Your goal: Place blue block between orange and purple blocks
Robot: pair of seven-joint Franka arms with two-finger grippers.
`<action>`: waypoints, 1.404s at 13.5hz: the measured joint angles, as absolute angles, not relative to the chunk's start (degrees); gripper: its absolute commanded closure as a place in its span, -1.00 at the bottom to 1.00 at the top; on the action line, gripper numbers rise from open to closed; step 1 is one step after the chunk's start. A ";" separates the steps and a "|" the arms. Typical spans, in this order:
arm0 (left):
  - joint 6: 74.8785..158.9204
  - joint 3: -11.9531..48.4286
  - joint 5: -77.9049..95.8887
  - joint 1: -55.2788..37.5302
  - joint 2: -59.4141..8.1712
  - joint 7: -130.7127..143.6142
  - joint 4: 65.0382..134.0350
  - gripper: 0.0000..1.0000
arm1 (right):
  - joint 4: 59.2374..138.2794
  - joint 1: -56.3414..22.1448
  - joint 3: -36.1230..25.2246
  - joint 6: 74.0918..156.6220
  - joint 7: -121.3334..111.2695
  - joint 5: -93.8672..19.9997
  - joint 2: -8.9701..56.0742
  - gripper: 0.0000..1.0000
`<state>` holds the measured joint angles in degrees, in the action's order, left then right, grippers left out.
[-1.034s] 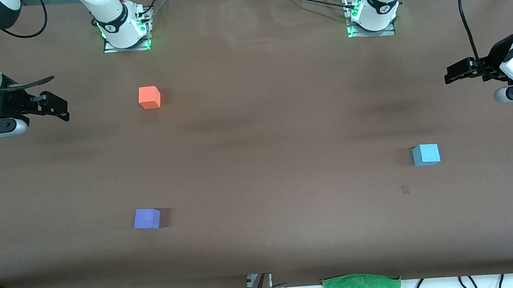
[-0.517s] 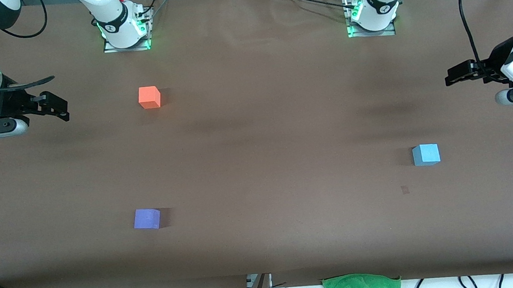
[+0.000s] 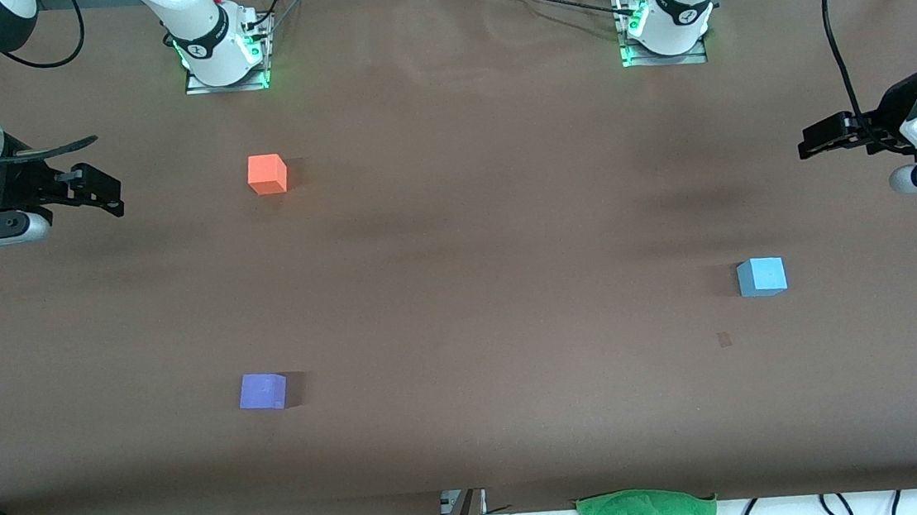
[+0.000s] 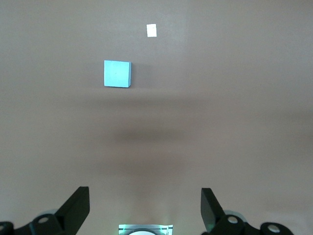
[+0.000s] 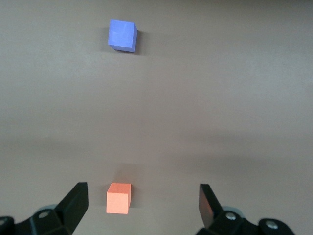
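The sky-blue block (image 3: 761,277) sits on the brown table toward the left arm's end; it also shows in the left wrist view (image 4: 117,73). The orange block (image 3: 267,175) sits near the right arm's base, and the purple block (image 3: 263,391) lies nearer the front camera, in line with it. Both show in the right wrist view, orange block (image 5: 119,198) and purple block (image 5: 122,35). My left gripper (image 3: 809,140) is open and empty, up in the air at the left arm's end of the table. My right gripper (image 3: 106,194) is open and empty, up in the air at the right arm's end.
A small pale tape mark (image 3: 724,339) lies on the table near the blue block, nearer the front camera. A green cloth (image 3: 647,513) and cables lie off the table's front edge. The two arm bases (image 3: 223,54) stand along the table's back edge.
My left gripper has drifted slightly toward the front camera. The right arm and the three blocks have not moved.
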<state>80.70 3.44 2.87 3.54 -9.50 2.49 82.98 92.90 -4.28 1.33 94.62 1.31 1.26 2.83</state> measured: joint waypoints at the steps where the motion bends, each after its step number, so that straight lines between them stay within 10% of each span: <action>1: 80.19 3.45 2.87 3.50 -9.55 2.49 82.97 -1.00 | 92.90 -4.28 1.33 94.62 1.31 1.26 2.83 -1.00; 19: 81.62 2.90 2.62 4.68 -19.63 -1.73 83.48 -1.00 | 92.90 -4.28 1.33 94.62 1.31 1.26 2.83 -1.00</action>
